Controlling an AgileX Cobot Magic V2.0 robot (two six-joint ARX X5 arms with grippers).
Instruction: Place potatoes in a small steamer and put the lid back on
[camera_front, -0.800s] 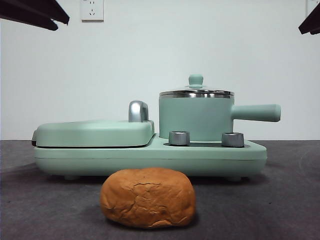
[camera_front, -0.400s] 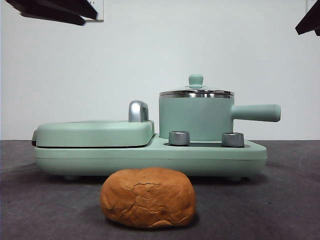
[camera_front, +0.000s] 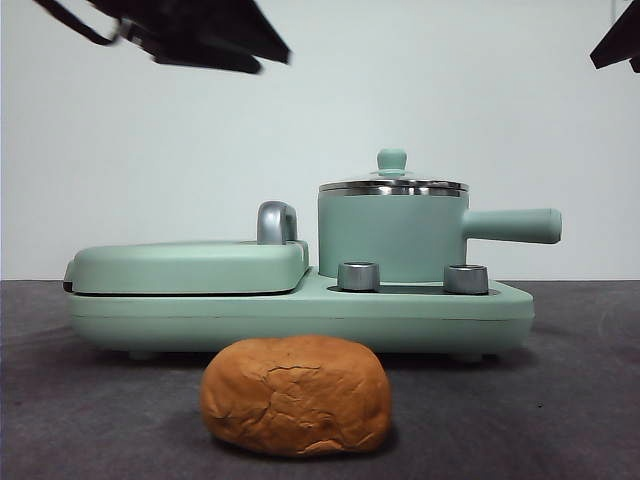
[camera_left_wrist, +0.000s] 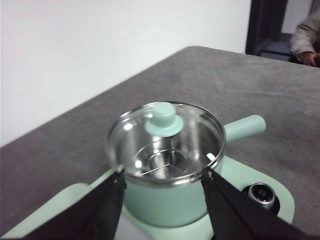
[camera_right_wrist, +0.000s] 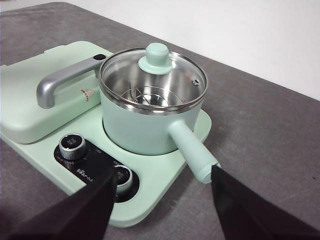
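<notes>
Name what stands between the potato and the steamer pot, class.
In the front view, the mint-green base's front edge with two steel knobs stands between potato and steamer.

Open air over the pot, clutter beside it

The lid (camera_front: 392, 184) sits on the small steamer (camera_front: 392, 236) with free space above its knob (camera_left_wrist: 164, 118). Beside the pot the griddle handle (camera_front: 277, 222) rises close, and its side handle (camera_front: 512, 225) juts the other way. The potato (camera_front: 296, 394) lies alone on the tabletop (camera_front: 580, 400), reachable from above and both sides.
</notes>
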